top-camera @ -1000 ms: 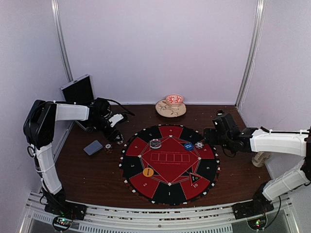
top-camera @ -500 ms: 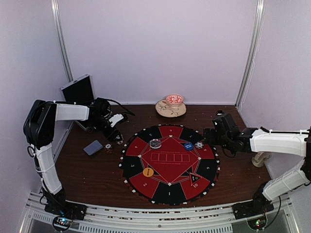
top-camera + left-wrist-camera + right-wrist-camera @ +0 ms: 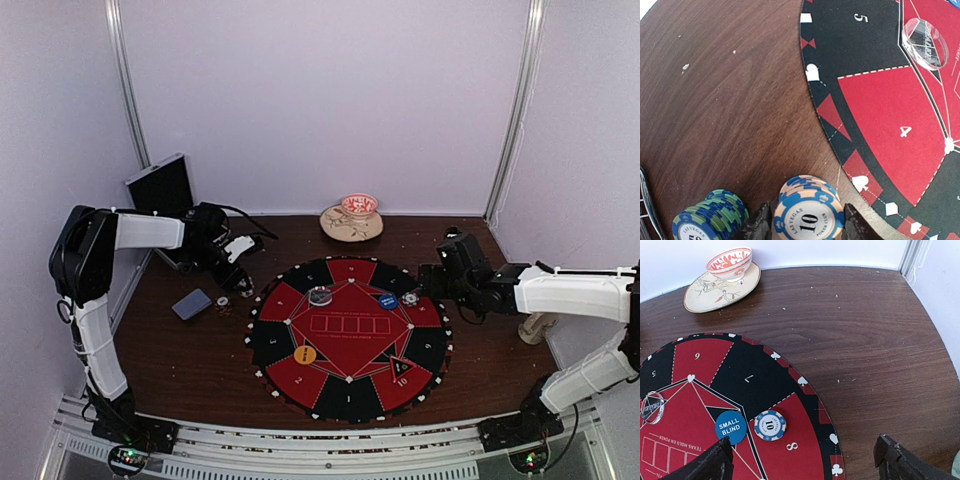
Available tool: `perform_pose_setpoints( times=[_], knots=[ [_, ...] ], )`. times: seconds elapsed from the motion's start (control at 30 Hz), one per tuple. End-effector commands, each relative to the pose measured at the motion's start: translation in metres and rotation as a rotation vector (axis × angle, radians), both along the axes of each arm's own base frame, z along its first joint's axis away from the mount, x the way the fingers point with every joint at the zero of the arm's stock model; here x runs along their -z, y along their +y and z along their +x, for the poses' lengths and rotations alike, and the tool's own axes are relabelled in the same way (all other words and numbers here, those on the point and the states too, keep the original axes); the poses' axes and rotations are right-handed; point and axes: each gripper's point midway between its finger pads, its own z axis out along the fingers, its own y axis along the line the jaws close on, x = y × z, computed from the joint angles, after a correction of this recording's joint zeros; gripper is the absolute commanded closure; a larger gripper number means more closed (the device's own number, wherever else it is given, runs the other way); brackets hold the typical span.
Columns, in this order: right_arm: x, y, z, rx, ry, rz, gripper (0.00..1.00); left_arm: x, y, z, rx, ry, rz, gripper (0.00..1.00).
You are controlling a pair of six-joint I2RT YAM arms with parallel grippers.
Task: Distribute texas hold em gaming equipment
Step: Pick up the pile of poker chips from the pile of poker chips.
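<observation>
The left gripper [image 3: 807, 224] is closing around a blue-and-peach "10" poker chip stack [image 3: 809, 216] on the brown wooden table [image 3: 715, 125], just beside the round red-and-black mat [image 3: 880, 110]; the right gripper [image 3: 802, 460] hangs wide apart near a blue-and-white "10" chip [image 3: 770, 425] lying on the mat's red segment

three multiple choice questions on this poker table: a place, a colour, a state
1. Where does the blue-and-white striped "10" chip lie? A) on red segment 8 of the round red-and-black mat B) in a bowl C) on bare wood
2. What colour is the round SMALL BLIND disc? A) orange B) blue C) green
3. How is the right gripper? A) shut on a card B) shut on a chip C) open, empty
1 A, it sits by the printed 8; 2 B, its face is blue; 3 C, its fingers stand wide apart, nothing between.
</observation>
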Motion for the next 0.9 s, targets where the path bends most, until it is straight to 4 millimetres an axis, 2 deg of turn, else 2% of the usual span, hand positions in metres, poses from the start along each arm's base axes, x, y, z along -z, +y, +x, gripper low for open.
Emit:
perform_pose_setpoints(
  times=[0.0, 0.3, 0.43, 0.67, 0.87],
  knots=[
    [0.004, 0.002, -0.001, -0.010, -0.001, -0.009, 0.00, -0.006, -0.004, 0.008, 0.010, -0.022, -0.024, 0.54],
    [0.006, 0.004, -0.001, -0.013, 0.003, -0.012, 0.00, -0.011, -0.003, 0.006, 0.010, -0.032, -0.029, 0.67],
    [0.004, 0.004, 0.000, -0.013, 0.000, -0.010, 0.00, -0.018, -0.003, 0.003, 0.010, -0.041, -0.035, 0.69],
    [0.004, 0.004, -0.001, -0.014, -0.001, -0.010, 0.00, -0.044, 0.000, -0.001, 0.007, -0.092, -0.043, 0.73],
    [0.005, 0.005, -0.001, -0.016, 0.001, -0.011, 0.00, -0.067, 0.002, -0.013, 0.031, -0.134, -0.047, 0.73]
  ],
)
